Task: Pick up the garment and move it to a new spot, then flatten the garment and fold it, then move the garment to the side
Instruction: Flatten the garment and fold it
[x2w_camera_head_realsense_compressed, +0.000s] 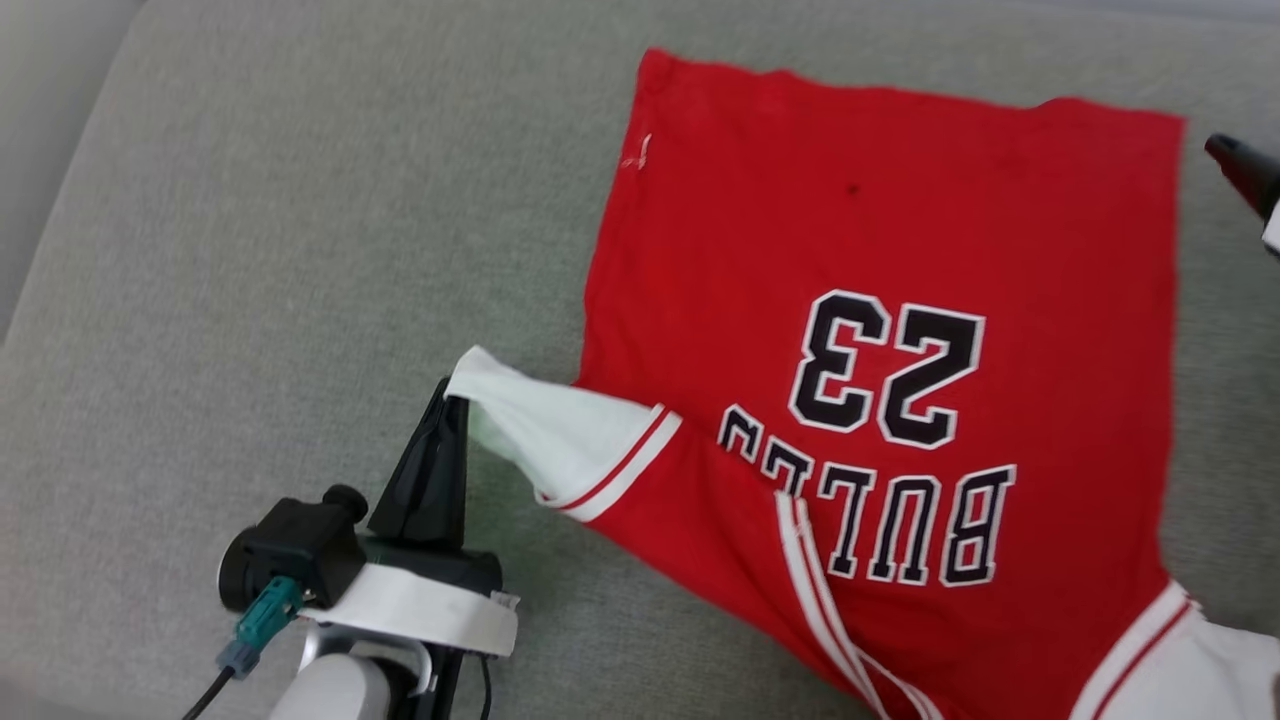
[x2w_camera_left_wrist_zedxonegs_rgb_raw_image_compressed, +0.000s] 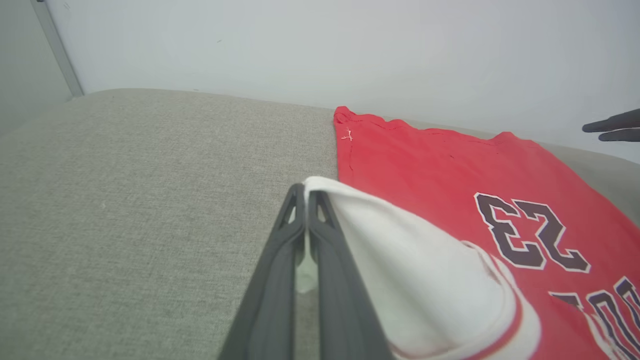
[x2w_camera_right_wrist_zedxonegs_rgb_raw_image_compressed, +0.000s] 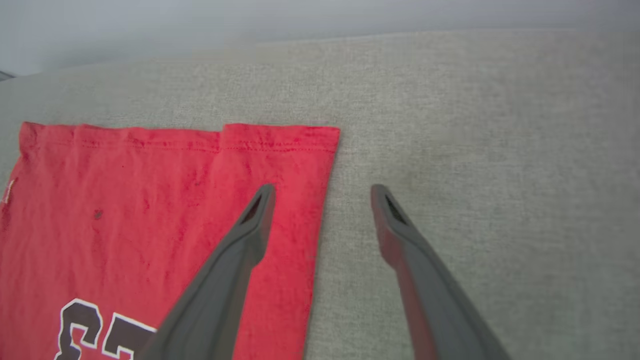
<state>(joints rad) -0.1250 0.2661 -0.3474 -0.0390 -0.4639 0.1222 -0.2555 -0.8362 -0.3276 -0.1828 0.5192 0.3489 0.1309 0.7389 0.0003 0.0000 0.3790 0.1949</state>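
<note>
Left end effector (x2w_camera_head_realsense_compressed: 450, 395) clenches the white sleeve (x2w_camera_head_realsense_compressed: 560, 435) of a soft red T-shirt (x2w_camera_head_realsense_compressed: 880, 220). Right end effector (x2w_camera_right_wrist_zedxonegs_rgb_raw_image_compressed: 322, 189), released, straddles its opposite side edge.

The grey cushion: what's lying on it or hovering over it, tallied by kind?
garment: 1
end effectors: 2 (left end effector shut on the garment's white sleeve, right end effector open beside its hem)
Total: 3
</note>
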